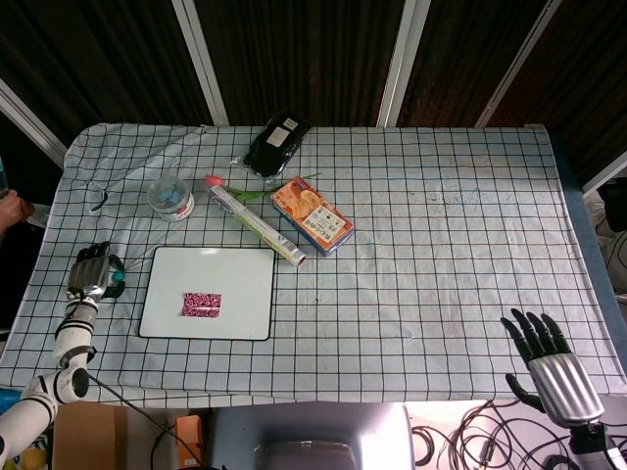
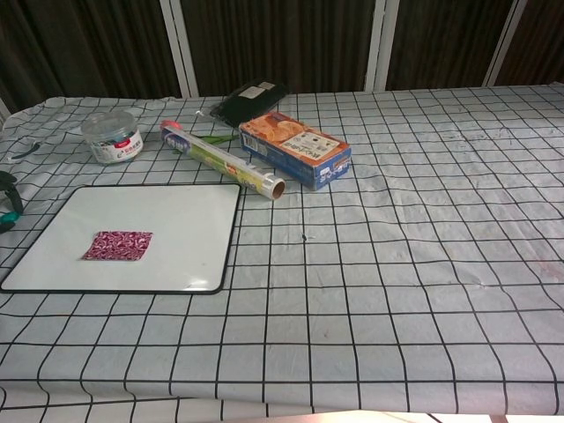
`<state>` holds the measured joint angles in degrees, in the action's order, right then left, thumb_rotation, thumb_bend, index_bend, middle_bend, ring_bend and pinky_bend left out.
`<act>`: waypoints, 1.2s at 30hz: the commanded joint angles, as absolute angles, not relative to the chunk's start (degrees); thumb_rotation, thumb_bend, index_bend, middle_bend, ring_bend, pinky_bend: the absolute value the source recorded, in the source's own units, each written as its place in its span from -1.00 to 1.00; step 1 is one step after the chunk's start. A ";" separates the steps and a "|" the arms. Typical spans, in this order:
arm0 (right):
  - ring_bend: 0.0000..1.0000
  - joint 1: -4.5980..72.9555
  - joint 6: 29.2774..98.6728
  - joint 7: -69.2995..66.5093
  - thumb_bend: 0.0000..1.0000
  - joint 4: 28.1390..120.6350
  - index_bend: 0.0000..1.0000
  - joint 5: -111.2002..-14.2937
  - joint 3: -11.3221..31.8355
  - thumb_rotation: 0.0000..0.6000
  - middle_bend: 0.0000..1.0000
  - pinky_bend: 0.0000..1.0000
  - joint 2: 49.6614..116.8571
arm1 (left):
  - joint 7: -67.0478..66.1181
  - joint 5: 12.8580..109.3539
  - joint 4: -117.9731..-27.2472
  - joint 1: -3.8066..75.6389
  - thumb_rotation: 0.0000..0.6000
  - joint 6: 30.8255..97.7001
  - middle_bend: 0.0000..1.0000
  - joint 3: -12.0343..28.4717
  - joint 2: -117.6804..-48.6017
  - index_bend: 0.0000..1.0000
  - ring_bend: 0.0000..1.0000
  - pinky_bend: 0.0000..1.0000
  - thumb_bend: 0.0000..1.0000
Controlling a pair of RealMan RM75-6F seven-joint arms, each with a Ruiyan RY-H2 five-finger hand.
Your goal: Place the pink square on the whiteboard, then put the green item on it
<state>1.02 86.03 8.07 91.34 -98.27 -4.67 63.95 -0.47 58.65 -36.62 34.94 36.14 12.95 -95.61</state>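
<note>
A white cloth with a black grid covers the tabletop [image 1: 451,245], backed by dark panels with white posts. The pink patterned square [image 1: 201,304] lies flat on the black-framed whiteboard [image 1: 245,279] near the left edge. Beside it, the left robot hand [image 1: 91,275] curls around a small green item [image 1: 117,285]. The right robot hand [image 1: 547,354] hangs spread off the near right corner.

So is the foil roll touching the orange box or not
Apart. The chest view shows a strip of checked cloth between the foil roll and the orange box.
</note>
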 commanded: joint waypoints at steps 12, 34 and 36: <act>-1.00 1.07 85.79 8.42 -0.49 91.43 -1.00 -98.16 -4.65 1.00 -1.00 -0.88 64.08 | 0.20 60.07 -37.42 33.99 1.00 38.23 -0.86 13.19 -94.46 0.05 -1.00 -1.00 -0.27; -1.00 1.50 84.62 10.25 -0.49 91.77 -1.00 -98.15 -4.75 1.00 -1.00 -0.88 64.84 | 8.11 75.38 -71.18 26.58 1.00 56.29 -0.81 7.41 -80.52 0.06 -1.00 -1.00 -0.27; -1.00 1.55 84.48 10.42 -0.49 91.80 -1.00 -97.97 -4.66 1.00 -1.00 -0.88 64.95 | 9.05 77.70 -72.58 26.09 1.00 57.63 -0.81 6.21 -80.12 0.06 -1.00 -1.00 -0.27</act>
<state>1.54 84.50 10.39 91.79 -98.01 -4.68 64.92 8.07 75.93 -71.24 26.79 56.37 7.30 -80.69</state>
